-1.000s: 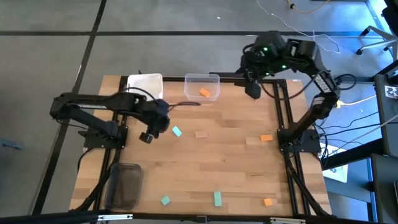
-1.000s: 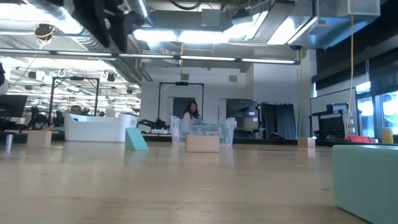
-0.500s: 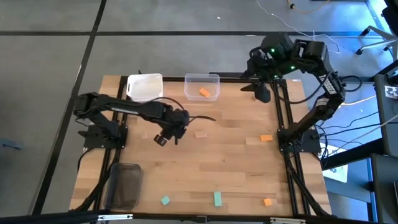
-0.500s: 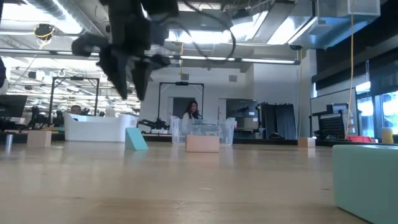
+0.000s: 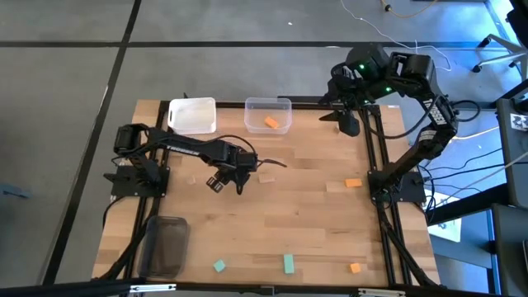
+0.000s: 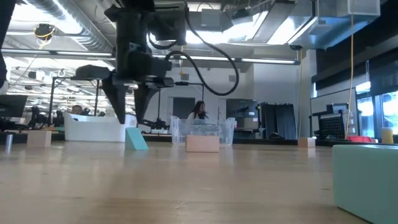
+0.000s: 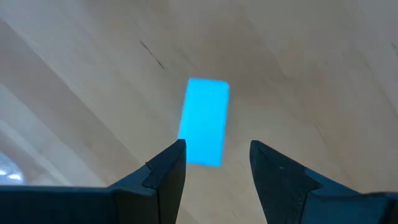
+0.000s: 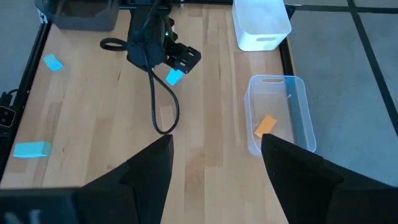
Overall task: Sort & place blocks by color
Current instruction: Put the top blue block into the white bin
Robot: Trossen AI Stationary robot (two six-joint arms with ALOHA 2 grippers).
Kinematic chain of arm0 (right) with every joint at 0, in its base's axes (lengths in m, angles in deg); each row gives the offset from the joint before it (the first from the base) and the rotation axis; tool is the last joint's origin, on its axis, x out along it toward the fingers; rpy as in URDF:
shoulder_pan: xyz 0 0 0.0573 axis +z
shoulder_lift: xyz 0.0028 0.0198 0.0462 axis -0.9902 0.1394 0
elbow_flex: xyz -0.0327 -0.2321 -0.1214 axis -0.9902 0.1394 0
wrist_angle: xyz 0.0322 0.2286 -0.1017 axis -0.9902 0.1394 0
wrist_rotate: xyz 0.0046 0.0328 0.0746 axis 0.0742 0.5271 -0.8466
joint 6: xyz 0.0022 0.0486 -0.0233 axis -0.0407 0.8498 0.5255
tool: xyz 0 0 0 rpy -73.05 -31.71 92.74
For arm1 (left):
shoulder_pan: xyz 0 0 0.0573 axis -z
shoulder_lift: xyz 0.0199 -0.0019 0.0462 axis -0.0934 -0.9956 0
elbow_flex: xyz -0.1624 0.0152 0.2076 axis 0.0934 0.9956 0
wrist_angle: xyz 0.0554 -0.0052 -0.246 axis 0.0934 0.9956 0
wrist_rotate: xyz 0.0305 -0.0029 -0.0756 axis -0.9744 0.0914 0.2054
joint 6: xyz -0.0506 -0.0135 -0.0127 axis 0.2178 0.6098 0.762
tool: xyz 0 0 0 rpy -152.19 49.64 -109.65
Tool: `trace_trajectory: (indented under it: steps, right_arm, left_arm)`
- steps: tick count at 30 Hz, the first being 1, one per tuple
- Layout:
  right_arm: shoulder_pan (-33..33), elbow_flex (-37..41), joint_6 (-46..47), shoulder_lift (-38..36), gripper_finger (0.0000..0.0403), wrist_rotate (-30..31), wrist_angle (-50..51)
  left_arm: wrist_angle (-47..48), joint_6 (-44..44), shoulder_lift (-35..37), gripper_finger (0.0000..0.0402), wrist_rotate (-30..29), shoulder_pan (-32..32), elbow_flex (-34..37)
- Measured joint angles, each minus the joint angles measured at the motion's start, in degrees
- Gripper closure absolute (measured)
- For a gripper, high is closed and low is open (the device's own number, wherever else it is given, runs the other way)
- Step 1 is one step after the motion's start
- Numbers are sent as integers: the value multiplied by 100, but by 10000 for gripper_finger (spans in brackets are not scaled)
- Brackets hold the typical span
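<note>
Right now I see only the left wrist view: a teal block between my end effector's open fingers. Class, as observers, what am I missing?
Observer: A tan block lies just to the right of your left end effector.
Operator: Is anything sorted yet?
Observer: The clear bin at the back edge holds one orange block.
Operator: Where is the other arm?
Observer: The right end effector hangs open near the table's back right corner.

Looking straight down over the pale wooden table point(image 5: 272, 223); level across it from board height; left wrist close above a teal rectangular block point(image 7: 204, 121), also caught by right wrist from afar.
</note>
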Motion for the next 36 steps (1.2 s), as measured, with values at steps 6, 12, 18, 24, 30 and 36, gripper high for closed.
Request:
trace_trajectory:
  steps: [6, 12, 18, 24, 30, 36]
  right_arm:
    - [0, 0, -9, 0, 157, -7, 1]
    - [0, 0, -9, 2, 157, -7, 1]
    - [0, 0, -9, 2, 157, -4, -1]
    - [0, 0, -9, 4, 157, -6, 1]
    - [-1, 0, -9, 4, 157, -4, 1]
    - [-2, 0, -9, 7, 157, -4, 1]
  left_arm:
    - [-169, -4, 9, 233, 14, -101, 0]
    - [-192, -111, -32, 233, 322, -180, 0]
    - [-280, -116, -32, 233, 295, -182, 0]
    - [-310, -116, -32, 233, 337, -182, 0]
    - [-359, -109, -49, 233, 343, -182, 0]
    - [-428, 26, -445, 233, 175, -178, 2]
